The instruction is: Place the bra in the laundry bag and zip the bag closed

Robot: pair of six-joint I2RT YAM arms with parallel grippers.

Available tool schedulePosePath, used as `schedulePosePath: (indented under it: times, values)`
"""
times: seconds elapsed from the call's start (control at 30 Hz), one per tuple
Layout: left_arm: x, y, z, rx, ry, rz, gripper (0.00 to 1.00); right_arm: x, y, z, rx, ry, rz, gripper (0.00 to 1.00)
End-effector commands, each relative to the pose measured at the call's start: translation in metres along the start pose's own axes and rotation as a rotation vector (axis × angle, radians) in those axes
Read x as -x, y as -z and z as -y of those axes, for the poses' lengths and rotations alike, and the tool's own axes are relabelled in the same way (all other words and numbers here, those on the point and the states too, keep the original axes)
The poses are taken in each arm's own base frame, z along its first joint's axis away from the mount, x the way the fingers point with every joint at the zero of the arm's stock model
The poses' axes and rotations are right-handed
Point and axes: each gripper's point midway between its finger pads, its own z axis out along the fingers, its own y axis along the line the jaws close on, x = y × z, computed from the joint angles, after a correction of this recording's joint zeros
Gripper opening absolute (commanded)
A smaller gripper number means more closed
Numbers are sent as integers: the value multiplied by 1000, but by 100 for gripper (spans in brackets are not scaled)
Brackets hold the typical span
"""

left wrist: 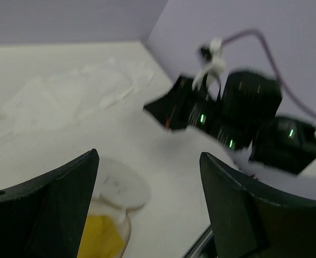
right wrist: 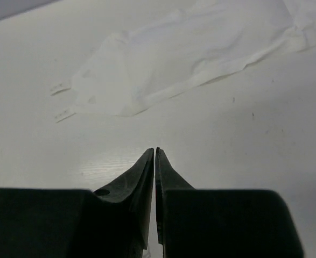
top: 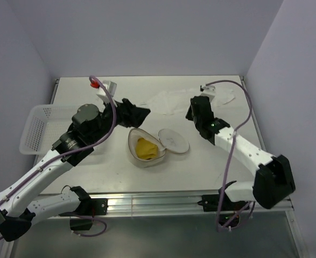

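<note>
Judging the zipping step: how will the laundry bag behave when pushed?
Probably floppy: the bag has an uneven rim and its lid lies flopped open. Likely light, so it may slide on the smooth table. The bra inside probably adds little stiffness.

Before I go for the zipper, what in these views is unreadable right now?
- Laundry bag: zipper detail too small in the top view, blurred in the left wrist view.
- Bra: the left wrist view shows only a yellow patch, cut off by a finger of the left claw and the bottom edge.
- Right wrist view: bag out of frame; only the shut right claw and white cloth show.
</note>
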Motion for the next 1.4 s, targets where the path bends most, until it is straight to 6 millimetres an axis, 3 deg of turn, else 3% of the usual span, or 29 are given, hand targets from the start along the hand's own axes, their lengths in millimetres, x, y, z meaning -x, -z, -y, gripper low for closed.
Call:
schedulePosePath:
  times: [0.0,0.03,0.07,0.1,0.13,0.17,0.2,0.27,0.3,0.33,0.37,0.4,0.43,0.5,0.53,0.6,0.63,0.67,0.77,0.87,0.93,0.97,1.0,1.1,1.13,1.23,1.33,1.37]
  values:
    - [-51,32,-30,86,-25,-163,82,25,-37,-1,-21,-36,-5,11]
    - [-62,39,-39,109,-35,-185,83,24,-49,-1,-37,-33,-16,14]
    - [-66,46,-43,120,-44,-193,83,-1,-73,3,-81,3,-89,17]
    - [-65,56,-48,134,-71,-183,84,17,-84,-14,-58,-2,-77,23]
    - [-79,61,-58,157,-84,-210,84,12,-96,-18,-63,11,-114,27]
    - [-83,64,-64,176,-95,-216,84,-19,-115,-16,-96,46,-209,30]
    - [-86,69,-69,192,-105,-222,84,-3,-125,-32,-64,40,-192,36]
    - [-99,75,-77,210,-126,-270,85,-40,-145,-36,-58,95,-329,49]
    - [-99,78,-76,201,-134,-275,85,-24,-152,-52,-35,107,-308,53]
    - [-105,81,-77,190,-152,-293,85,-29,-159,-53,-40,127,-336,59]
    - [-104,84,-77,180,-160,-285,85,-55,-167,-42,-91,168,-417,60]
    - [-105,85,-78,178,-172,-284,86,-38,-175,-49,-89,167,-386,62]
    - [-108,86,-80,179,-175,-286,86,-52,-180,-43,-115,188,-422,67]
    - [-111,86,-78,162,-177,-294,85,-45,-188,-46,-122,195,-413,74]
    - [-112,85,-75,144,-175,-301,85,-58,-192,-43,-134,209,-451,74]
    - [-114,85,-74,134,-179,-309,85,-58,-196,-51,-113,218,-464,75]
    - [-113,85,-73,131,-179,-308,85,-73,-198,-46,-136,237,-503,74]
    - [-114,85,-74,133,-179,-311,85,-73,-200,-41,-162,257,-501,73]
    - [-116,86,-76,138,-174,-314,85,-91,-196,-13,-245,301,-530,71]
    - [-115,85,-77,142,-170,-307,85,-92,-186,10,-298,321,-534,58]
    - [-113,84,-81,155,-167,-301,85,-77,-179,24,-333,334,-496,51]
    - [-113,83,-83,158,-166,-303,85,-82,-174,43,-362,335,-517,49]
    - [-113,83,-86,166,-164,-301,85,-79,-172,46,-348,319,-520,47]
    - [-114,81,-94,181,-146,-315,84,-56,-147,70,-405,340,-478,44]
    - [-113,80,-97,187,-140,-312,84,-62,-139,76,-404,342,-497,44]
    - [-109,78,-96,166,-127,-301,84,-46,-118,91,-417,323,-456,45]
    - [-108,79,-98,160,-111,-296,84,-33,-106,110,-425,264,-424,57]
    - [-107,78,-99,159,-109,-294,84,-32,-106,111,-402,226,-418,67]
